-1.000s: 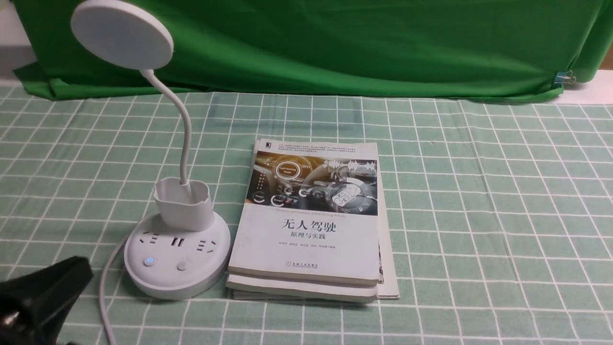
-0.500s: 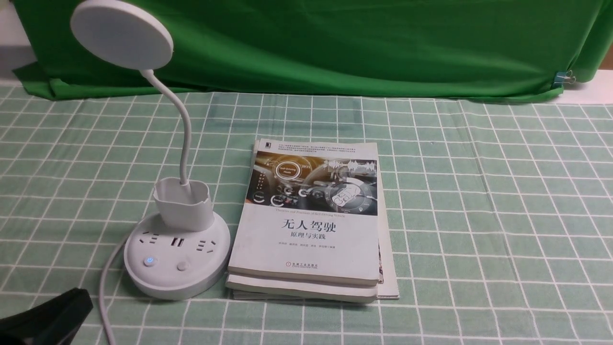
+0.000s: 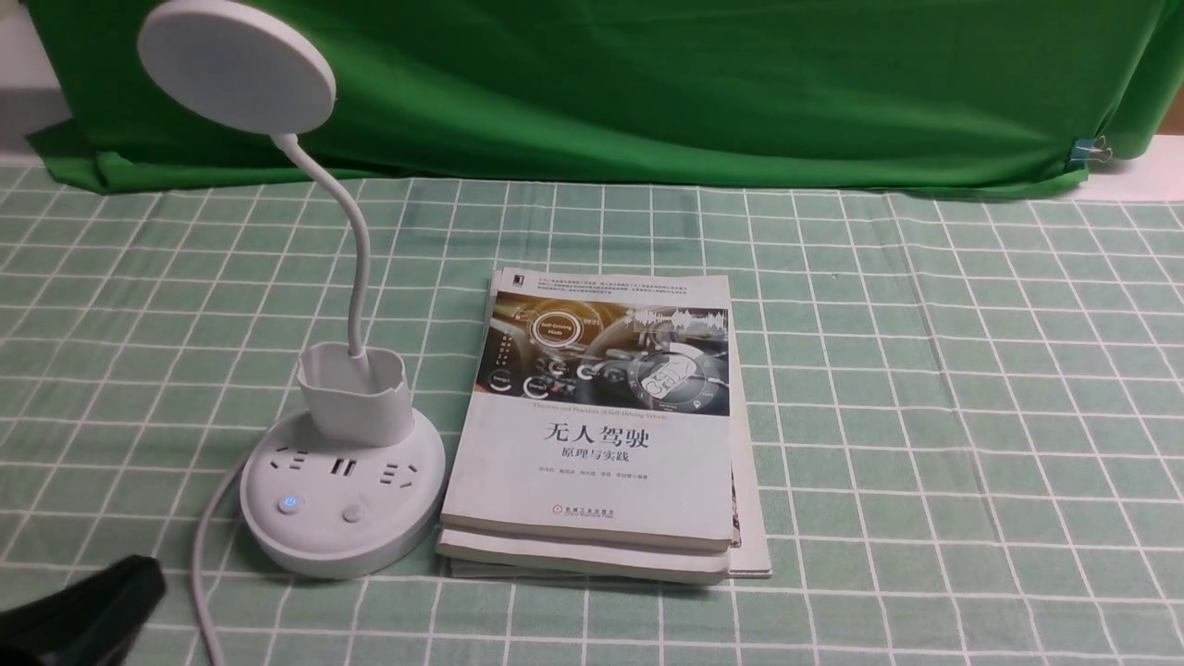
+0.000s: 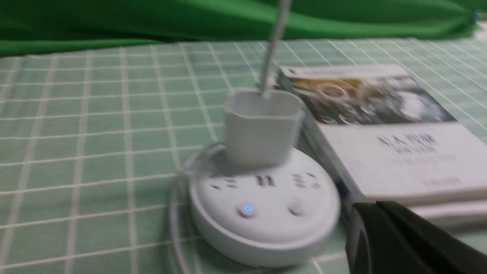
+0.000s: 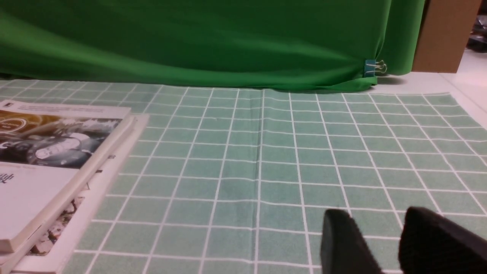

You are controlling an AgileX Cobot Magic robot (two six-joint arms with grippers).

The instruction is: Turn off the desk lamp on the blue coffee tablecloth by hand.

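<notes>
Right, the left gripper (image 4: 376,204) has its fingers together with nothing between them, still shaped as one blunt poker, and it hangs on the near side of the lamp base (image 4: 264,249), off towards the base's left and touching no part of it. Onto that round white base, then: two buttons sit on its near half, and the left one, the power button (image 3: 290,503), glows blue, yet the switching-off looks done. We're at the retreat, I'd judge, with the hand drawing away from the base.

What does the next move want? Fingertips carried further back, away from the base, to rest. Which button governs the lamp I can't be certain, but the glowing one looks the better bet. A slanting shove could skid the base.

Edges, then! The desk lamp (image 3: 359,259) stands on the checked tablecloth (image 3: 925,388), its cup holder (image 3: 356,393) and bendy neck rising behind the buttons, the book stack (image 3: 592,481) close by the base's right side and the power cord (image 3: 201,555) running past its left. Open cloth lies nearer than the base, the kindest way out. Well to the base's right, the right gripper (image 5: 374,211) idles, fingers parted, holding nothing.
</notes>
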